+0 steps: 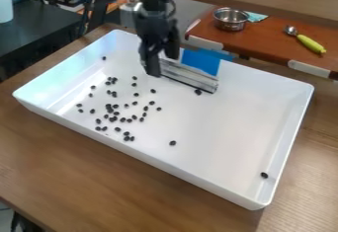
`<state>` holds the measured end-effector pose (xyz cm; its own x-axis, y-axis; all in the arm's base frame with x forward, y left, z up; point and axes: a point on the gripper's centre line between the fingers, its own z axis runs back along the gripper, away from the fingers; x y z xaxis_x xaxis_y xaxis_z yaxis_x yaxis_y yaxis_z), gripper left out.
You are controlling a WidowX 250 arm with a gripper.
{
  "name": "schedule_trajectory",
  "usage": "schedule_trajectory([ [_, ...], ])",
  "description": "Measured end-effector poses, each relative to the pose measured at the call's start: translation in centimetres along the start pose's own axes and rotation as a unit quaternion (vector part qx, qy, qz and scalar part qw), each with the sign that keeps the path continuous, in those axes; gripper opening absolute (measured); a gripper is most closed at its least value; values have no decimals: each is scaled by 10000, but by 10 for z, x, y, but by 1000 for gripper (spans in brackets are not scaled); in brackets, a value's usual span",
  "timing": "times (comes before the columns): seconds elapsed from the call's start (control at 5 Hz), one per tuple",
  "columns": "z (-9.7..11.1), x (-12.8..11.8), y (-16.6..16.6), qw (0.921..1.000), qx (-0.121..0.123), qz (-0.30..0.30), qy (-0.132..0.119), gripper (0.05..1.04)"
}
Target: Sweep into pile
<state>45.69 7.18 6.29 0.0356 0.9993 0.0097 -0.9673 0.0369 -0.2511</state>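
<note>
The black gripper (161, 60) hangs over the back part of the white tray (218, 189), at the left end of a sweeping tool. That tool has a grey metallic blade (190, 76) and a blue part (201, 61) behind it; the blade's lower edge is down at the tray floor. Many small black pieces (113, 119) lie scattered in the tray's left half. One piece (198, 92) is just in front of the blade, another (173, 142) lies toward the front wall, and one (264, 175) is near the right front corner. How the gripper's fingers meet the tool is unclear.
The tray's raised walls surround the pieces on a brown wooden table (79, 176). Behind it, a reddish-brown board (264, 41) carries a metal bowl (231, 19) and a spoon with a yellow-green handle (310, 44). A dark surface (39, 31) stands at upper left.
</note>
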Motion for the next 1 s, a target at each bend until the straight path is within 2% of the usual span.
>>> schedule_trajectory([
  [0.2,-1,-4,-2,9999,-47,55,-95,1000],
  [0.4,7,-11,-8,9999,-26,96,-74,1000],
  [0.6,-1,-20,-14,9998,73,184,-56,1000],
  [0.8,0,-19,-22,9994,57,313,-115,1000],
  [1.0,-8,-22,-22,9989,164,398,-208,967],
])
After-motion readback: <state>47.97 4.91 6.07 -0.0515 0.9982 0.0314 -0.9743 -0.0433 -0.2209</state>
